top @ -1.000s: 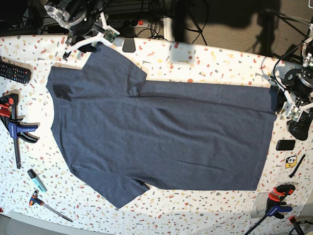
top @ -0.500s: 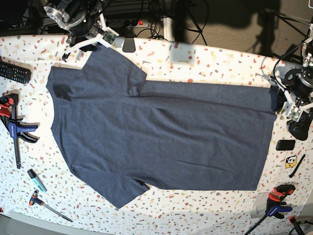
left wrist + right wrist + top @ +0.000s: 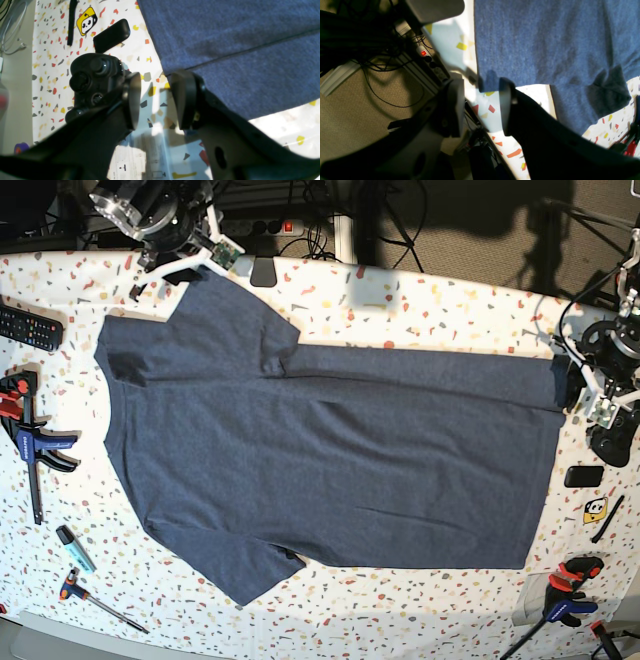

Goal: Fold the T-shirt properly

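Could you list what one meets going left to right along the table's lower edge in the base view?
Screwdriver with orange handle → T-shirt's lower sleeve → orange-and-blue clamp.

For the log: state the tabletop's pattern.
The table is white with scattered red, yellow and dark terrazzo-like flecks, clearest in the base view.

— Where's the T-shirt [image 3: 330, 450]?
— Flat on the table [image 3: 440, 305], centre. Remote [image 3: 30, 328] at ten o'clock, clamp [image 3: 30, 442] at nine.
— And the grippers?
— Right gripper [image 3: 190, 265] at eleven, left gripper [image 3: 578, 385] at three.
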You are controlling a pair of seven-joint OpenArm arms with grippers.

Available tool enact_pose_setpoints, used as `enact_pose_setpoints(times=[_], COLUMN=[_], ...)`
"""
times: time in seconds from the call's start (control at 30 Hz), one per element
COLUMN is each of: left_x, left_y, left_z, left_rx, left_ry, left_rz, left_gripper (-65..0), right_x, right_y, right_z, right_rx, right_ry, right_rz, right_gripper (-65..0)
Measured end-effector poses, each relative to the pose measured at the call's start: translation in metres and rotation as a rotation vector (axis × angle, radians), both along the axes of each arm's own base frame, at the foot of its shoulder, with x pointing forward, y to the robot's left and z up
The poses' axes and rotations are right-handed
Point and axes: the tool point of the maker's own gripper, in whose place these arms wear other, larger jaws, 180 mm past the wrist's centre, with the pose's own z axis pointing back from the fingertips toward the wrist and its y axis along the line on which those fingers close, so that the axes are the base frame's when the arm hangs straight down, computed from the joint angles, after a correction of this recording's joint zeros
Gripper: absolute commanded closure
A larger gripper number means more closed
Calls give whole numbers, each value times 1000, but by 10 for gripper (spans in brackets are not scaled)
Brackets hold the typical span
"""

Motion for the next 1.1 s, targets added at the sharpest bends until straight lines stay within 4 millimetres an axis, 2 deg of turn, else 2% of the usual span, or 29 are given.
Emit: enact_pose_setpoints(times=[0.23, 0.4, 0.5, 0.63, 0.67, 0.83, 0.97, 1.03, 1.1], left_x=[0, 0, 0, 0, 0, 0, 0, 0, 0], left_y=[0, 0, 0, 0, 0, 0, 0, 0, 0], left_z=[0, 0, 0, 0, 0, 0, 0, 0, 0], left_rx=[1, 1, 1, 1, 1, 1, 1, 1, 1], left_ry=[0, 1, 1, 1, 1, 1, 2, 1, 1], left_rz=[0, 0, 0, 0, 0, 0, 1, 0, 0], left_gripper=[-232, -232, -232, -232, -232, -232, -232, -232, -232], right_x=[10, 11, 11, 12, 12, 37, 51, 57, 62], right_y=[-10, -9, -10, -11, -11, -20, -3, 5, 8], right_z=[-10, -10, -10, -9, -9, 10, 43, 53, 56], right_rx=[-24, -15, -16, -24, -27, -85, -42, -9, 16], right_ry=[2, 4, 4, -2, -6, -175, -274, -304, -310], right_rz=[-17, -21, -21, -18, -20, -40, -14, -7, -12], right_gripper=[-229, -222, -158, -6, 0, 0, 0, 0, 0])
